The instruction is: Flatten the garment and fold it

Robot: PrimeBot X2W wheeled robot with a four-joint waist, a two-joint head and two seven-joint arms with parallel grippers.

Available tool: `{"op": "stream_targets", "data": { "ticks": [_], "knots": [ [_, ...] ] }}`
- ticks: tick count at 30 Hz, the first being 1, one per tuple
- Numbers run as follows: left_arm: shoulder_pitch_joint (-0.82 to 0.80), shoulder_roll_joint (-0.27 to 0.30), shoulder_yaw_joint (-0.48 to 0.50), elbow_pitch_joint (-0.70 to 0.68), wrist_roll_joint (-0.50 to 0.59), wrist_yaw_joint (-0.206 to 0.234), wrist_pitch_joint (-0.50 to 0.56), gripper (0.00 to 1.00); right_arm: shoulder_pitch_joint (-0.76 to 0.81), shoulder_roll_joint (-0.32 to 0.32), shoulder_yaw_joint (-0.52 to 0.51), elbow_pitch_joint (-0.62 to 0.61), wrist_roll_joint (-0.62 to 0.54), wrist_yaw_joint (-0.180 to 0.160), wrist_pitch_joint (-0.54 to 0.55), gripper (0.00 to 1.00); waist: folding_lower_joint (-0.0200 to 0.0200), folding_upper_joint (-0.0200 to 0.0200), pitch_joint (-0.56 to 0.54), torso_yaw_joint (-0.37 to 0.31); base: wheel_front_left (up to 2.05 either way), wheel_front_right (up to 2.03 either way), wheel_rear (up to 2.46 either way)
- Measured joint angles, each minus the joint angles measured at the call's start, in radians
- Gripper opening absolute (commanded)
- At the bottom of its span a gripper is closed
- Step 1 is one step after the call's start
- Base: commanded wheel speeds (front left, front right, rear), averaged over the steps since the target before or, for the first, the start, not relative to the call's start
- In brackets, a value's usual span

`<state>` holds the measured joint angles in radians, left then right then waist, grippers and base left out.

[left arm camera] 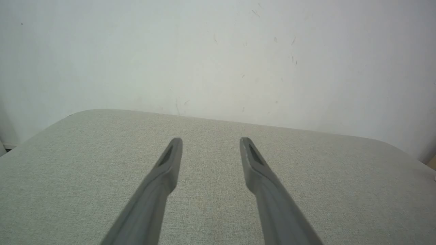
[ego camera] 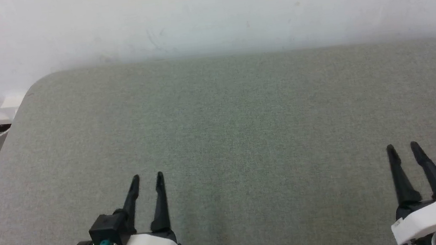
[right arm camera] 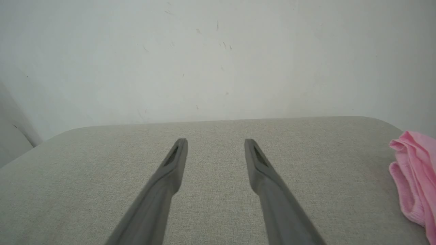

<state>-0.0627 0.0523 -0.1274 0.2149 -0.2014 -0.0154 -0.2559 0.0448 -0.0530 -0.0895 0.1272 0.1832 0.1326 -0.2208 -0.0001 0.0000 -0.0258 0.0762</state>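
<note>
1. Your left gripper (ego camera: pixel 147 175) is sitting at 7 o'clock in the head view and your right gripper (ego camera: pixel 401 145) at 5 o'clock. Both are hovering well above the grey padded surface (ego camera: pixel 217 118) with fingers pointing toward 12.
2. Both sets of jaws are standing spread, and neither is pinching anything. The two wrist views are showing bare grey fabric between the fingers.
3. You are finding the garment (right arm camera: pixel 414 180) at 4 o'clock in the right wrist view. It is lying folded in soft pink layers near the surface's right end, apart from the right fingers. In the head view it is peeking in as a pink sliver at the 3 o'clock edge.
4. By my reading, you are sitting at the very end: the garment is looking folded already, and the cloth is lying off to one side of your working area.
5. Your next move is probably calling for both empty grippers to be closing where they are. You should then be leaving the cloth folded at the right, with nothing more to do to it.
6. Turning at the waist is not needed, though most of the cloth is falling outside the head view.
</note>
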Motion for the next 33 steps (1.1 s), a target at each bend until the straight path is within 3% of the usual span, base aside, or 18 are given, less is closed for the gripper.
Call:
{"op": "stream_targets", "data": {
  "ticks": [33],
  "knots": [
    [0.0,0.0,0.013,-0.023,0.02,0.0,0.035,0.0,-0.001,-0.001,0.009,-0.012,-0.017,0.0,0.027,0.0,0.0001,0.0,0.003,-0.012,0.0,0.0,0.0]
  ]
}}
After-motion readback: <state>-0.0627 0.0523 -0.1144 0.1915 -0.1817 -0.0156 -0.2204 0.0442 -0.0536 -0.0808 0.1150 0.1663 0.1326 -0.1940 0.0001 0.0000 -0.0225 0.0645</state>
